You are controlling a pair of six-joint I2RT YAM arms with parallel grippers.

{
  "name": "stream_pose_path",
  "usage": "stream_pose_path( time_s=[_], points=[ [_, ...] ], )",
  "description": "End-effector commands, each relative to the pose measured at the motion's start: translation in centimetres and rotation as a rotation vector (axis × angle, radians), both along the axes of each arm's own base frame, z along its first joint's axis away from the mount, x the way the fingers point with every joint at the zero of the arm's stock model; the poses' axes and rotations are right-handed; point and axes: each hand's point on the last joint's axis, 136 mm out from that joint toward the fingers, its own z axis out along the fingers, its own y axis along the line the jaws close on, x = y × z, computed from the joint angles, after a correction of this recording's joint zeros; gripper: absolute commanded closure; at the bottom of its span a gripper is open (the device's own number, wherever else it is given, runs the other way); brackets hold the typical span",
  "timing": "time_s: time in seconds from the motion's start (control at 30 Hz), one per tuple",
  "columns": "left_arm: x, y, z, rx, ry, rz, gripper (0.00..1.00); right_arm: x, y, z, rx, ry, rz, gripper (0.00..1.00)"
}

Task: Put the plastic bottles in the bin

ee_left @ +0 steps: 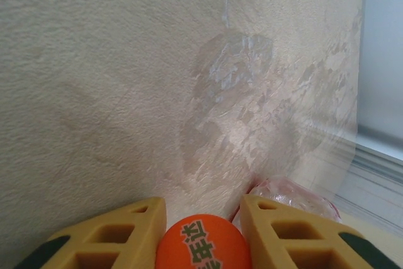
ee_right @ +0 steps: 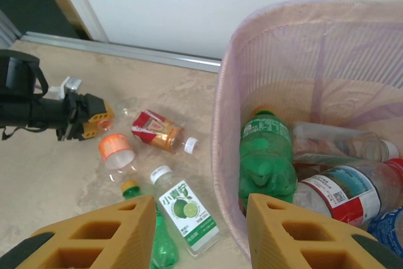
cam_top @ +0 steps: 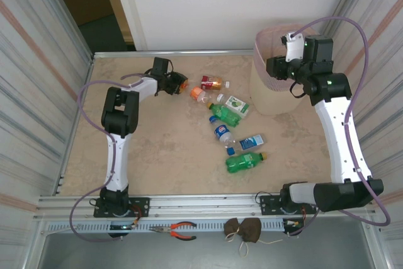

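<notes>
The orange bottle (ee_left: 200,247) in the left hand (ee_left: 203,222) is cut off at the bottom edge

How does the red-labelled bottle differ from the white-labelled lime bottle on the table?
The red-labelled plastic bottle looks amber-brown; the white-labelled plastic bottle looks clear, with a lime picture. The red one lies farther back than the white one. Both lie on the table, white-capped.

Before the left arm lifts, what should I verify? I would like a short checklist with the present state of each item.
1. Left gripper shut on the orange bottle: ok.
2. Grip firm enough for lifting: cannot tell.
3. Bin upright, with room inside: ok.
4. Way into the bin free: not ok, the right arm hangs over its rim.
5. Right gripper empty, jaws apart: ok.
</notes>
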Motion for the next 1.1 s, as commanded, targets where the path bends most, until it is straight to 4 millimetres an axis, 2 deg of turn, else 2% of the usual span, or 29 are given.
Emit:
stream_pose_path(
  time_s=[0.0, 0.2, 0.37, 0.67, 0.9, 1.07],
  points=[
    [0.0, 0.3, 0.7, 0.010, -0.025, -0.004, 0.69, -1.0, 0.0, 0.5, -0.021, -0.022, 0.003, 0.59],
    [-0.8, 1.0, 2.7, 0.036, -0.076, -0.015, 0.72, -1.7, 0.6, 1.2, -0.026, -0.041, 0.016, 0.59],
    [-2.2, 2.3, 5.8, 0.088, -0.163, -0.045, 0.72, -2.8, 2.1, 2.2, 0.007, -0.070, 0.053, 0.59],
    [-6.2, 4.5, 14.1, 0.200, -0.448, -0.194, 0.74, -4.7, 6.9, 2.8, 0.152, -0.119, 0.201, 0.59],
    [-10.5, 4.3, 20.3, 0.224, -0.719, -0.357, 0.77, -5.7, 11.9, 2.5, 0.210, -0.167, 0.352, 0.59],
    [-14.0, 2.8, 25.4, 0.167, -0.896, -0.490, 0.79, -6.6, 15.4, 1.8, 0.216, -0.184, 0.443, 0.59]
  ],
)
